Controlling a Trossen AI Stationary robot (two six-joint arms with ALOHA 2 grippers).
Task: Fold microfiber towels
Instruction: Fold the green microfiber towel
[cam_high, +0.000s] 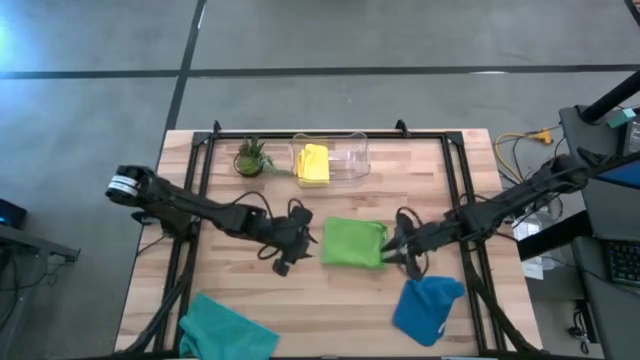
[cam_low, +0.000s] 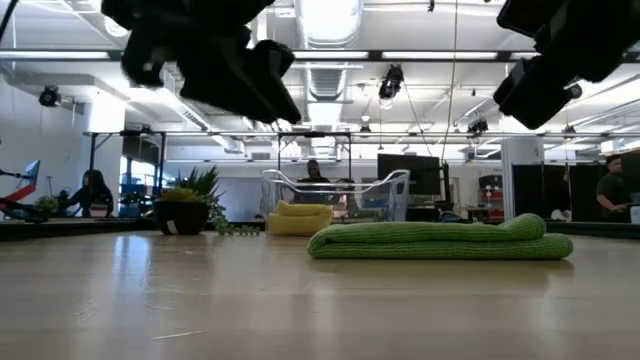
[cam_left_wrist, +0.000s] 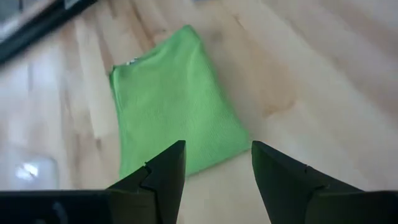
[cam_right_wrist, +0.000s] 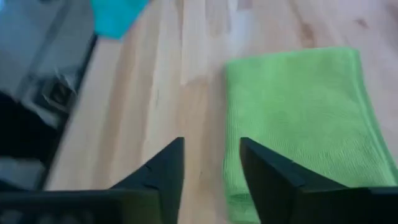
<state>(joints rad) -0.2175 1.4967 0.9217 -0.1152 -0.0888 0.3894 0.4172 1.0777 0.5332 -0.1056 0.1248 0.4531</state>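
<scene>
A lime green towel (cam_high: 352, 243) lies folded flat on the wooden table's middle; the low view shows the lime green towel (cam_low: 440, 240) as a stack of layers. My left gripper (cam_high: 300, 240) hovers open just off its left edge, with the cloth (cam_left_wrist: 174, 106) ahead of its fingers. My right gripper (cam_high: 392, 248) hovers open at its right edge, above the cloth (cam_right_wrist: 305, 112). Both hang clear above the table in the low view. A yellow towel (cam_high: 313, 163) sits in the clear bin. A teal towel (cam_high: 225, 328) and a blue towel (cam_high: 428, 308) lie crumpled near the front edge.
The clear plastic bin (cam_high: 345, 152) stands at the far middle with a small potted plant (cam_high: 250, 158) to its left. Black frame rails (cam_high: 190, 190) run along both table sides. People and desks show in the room beyond the far edge.
</scene>
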